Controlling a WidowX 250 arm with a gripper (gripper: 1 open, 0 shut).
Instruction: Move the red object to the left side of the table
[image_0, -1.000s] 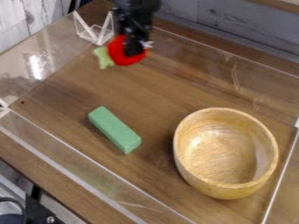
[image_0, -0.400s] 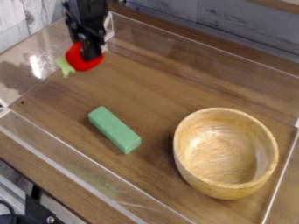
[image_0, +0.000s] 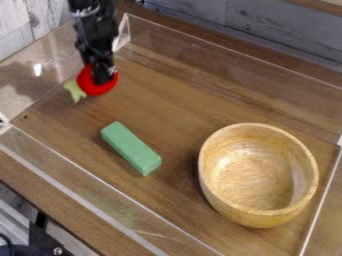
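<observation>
Vertically, the arm's fingers clamp the red object near the table.

My pincer comes down from above, and my own arm runs out past the top edge of the view, so I see little of it. My dark fingers cover the top of the red object; whether its underside touches the table I cannot tell. Just to its left, the light-green leafy part is too small and blurred to make out. Far to my right, the wooden bowl nearly meets the frame's edge, and the table's corners are cut off.
</observation>
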